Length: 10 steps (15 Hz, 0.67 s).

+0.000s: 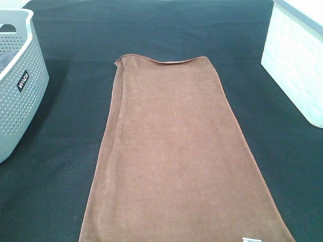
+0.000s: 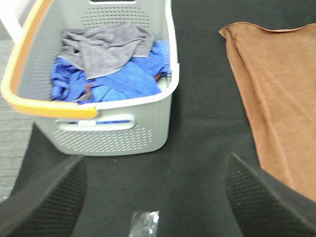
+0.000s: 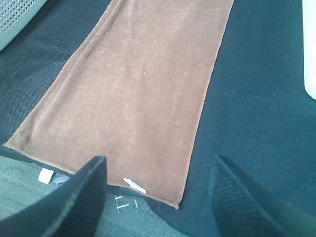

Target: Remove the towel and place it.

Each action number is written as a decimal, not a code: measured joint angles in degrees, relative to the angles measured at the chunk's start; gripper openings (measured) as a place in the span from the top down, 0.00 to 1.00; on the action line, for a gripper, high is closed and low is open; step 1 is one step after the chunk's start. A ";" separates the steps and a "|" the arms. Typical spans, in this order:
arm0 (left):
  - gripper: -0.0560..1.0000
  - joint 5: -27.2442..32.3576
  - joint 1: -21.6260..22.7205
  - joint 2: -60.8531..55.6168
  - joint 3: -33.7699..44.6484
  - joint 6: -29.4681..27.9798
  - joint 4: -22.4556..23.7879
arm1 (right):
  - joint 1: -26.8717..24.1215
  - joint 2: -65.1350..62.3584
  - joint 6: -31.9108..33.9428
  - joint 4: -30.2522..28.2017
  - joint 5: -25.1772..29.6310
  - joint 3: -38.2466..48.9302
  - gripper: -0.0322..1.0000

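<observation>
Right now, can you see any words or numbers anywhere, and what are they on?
Black label on the grey basket: white letters printed sideways, too blurred to read for sure.
White tag on the brown towel: too small to read.
White tag at the towel's corner in the right wrist view: no letters can be made out.
Nothing else has writing.

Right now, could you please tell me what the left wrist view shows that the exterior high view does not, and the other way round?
Only the left wrist view shows the crumpled blue cloths under the greyish cloth in the grey basket, plus the basket's orange-trimmed rim and the left gripper with its fingers apart and empty.

Only the exterior high view shows the white bin on the right and almost the whole length of the towel, lying flat.

Both show the brown towel, the grey basket and the black table covering.
</observation>
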 joint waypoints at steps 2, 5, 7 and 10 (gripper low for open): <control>0.25 1.38 0.00 -2.81 0.86 0.00 0.46 | 0.00 -2.41 0.00 0.00 -0.06 1.49 0.40; 0.25 1.89 0.00 -14.04 2.75 0.00 1.09 | 0.00 -11.17 0.00 0.00 -1.15 6.88 0.40; 0.25 2.18 0.00 -19.19 4.07 0.00 1.09 | 0.00 -15.30 -0.06 -0.06 -1.26 9.22 0.40; 0.25 2.18 0.00 -19.65 5.50 2.69 1.72 | 0.00 -20.80 -0.06 -0.17 -1.95 13.98 0.40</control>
